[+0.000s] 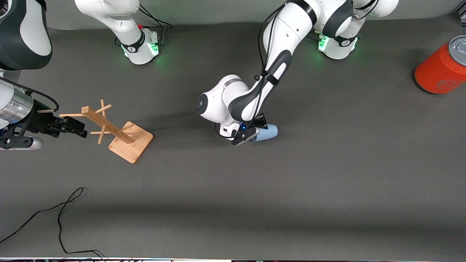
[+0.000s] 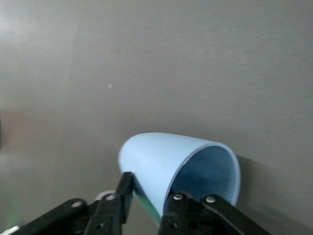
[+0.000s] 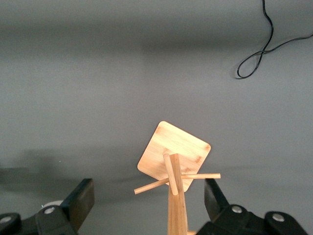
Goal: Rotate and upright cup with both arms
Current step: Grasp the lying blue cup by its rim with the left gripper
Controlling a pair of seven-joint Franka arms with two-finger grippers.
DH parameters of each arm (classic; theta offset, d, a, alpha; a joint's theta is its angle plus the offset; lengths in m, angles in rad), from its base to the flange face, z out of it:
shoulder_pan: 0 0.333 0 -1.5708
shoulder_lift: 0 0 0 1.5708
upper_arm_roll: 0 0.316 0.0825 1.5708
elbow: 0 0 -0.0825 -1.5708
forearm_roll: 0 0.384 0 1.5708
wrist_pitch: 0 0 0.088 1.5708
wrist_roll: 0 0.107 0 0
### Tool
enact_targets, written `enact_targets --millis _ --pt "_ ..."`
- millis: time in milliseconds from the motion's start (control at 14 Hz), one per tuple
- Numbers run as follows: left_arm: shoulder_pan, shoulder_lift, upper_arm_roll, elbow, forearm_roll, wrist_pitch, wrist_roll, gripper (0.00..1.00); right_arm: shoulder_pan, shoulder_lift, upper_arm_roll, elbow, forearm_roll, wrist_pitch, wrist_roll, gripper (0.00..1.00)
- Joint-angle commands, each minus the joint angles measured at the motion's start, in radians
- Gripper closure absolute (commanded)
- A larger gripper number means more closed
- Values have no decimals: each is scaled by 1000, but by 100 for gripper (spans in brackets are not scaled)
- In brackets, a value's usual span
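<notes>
My left gripper (image 1: 251,134) is down at the table (image 1: 327,182), its fingers (image 2: 124,188) still apart and closing around the wall of the cup (image 1: 265,133) at the rim, one finger outside and one inside the mouth; the cup, light blue, lies on its side on the grey mat, well apart from the peg rack (image 1: 120,133) toward the left arm's end, about as near to the front camera as the rack's base; my right gripper (image 1: 71,127) waits in the air just beside the rack's top, over the right arm's end of the table, fingers (image 3: 80,200) spread wide with nothing between them but the rack's post below; an orange can (image 1: 442,67) stands well away from the rack, at the left arm's end; a black cable (image 1: 62,218) trails nearer the front camera than the rack.
</notes>
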Motion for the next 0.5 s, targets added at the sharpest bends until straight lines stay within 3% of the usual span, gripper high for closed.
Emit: enact_targets --millis 0,214,429 --pt "-9 -18 6 -3 -12 -14 -18 100 2 -10 -4 -10 8 11 -24 0" --pt "5 -55 4 -1 -37 -18 -7 100 2 -10 -4 -8 8 11 -24 0" --pt "67 -161 -2 -11 -110 -18 52 100 2 -13 -4 -8 6 14 -25 0"
